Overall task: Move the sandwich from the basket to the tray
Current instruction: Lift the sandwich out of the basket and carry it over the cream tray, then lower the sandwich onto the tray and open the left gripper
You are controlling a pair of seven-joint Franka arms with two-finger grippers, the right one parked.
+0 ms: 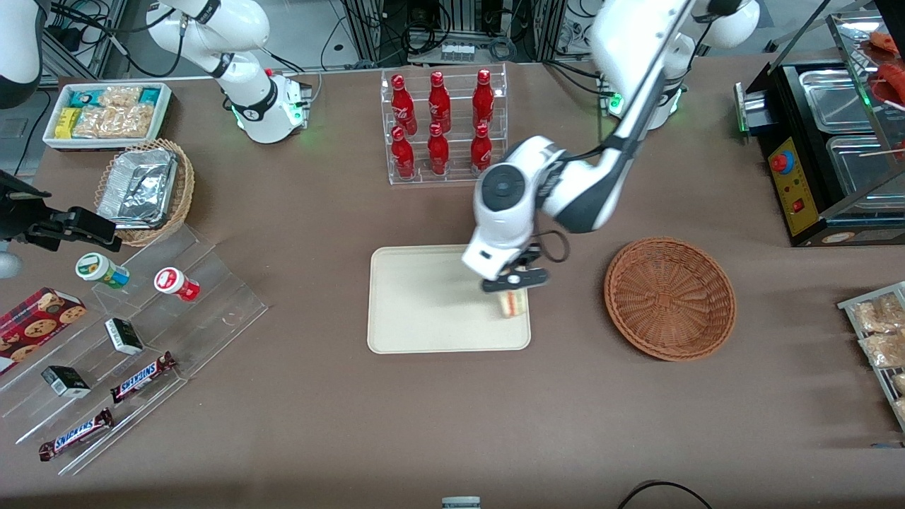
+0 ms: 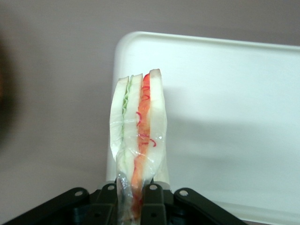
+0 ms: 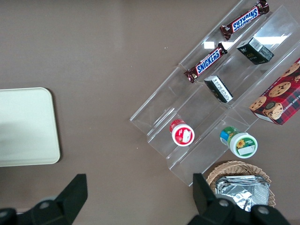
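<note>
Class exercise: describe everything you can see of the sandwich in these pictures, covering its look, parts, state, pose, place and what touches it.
The sandwich is a thin wedge in clear wrap: pale white bread slices with a green layer and an orange-red layer between them. It is held edge-on, its layered edge facing the wrist camera, pinched at one end by the shut hand. It sits over the edge of the cream tray nearest the empty brown basket; whether it touches the tray cannot be told.

Tool (image 1: pixel 515 281) hides most of the sandwich (image 1: pixel 512 302) in the front view; tray (image 2: pixel 225 117) cut off at the wrist view's edge.
</note>
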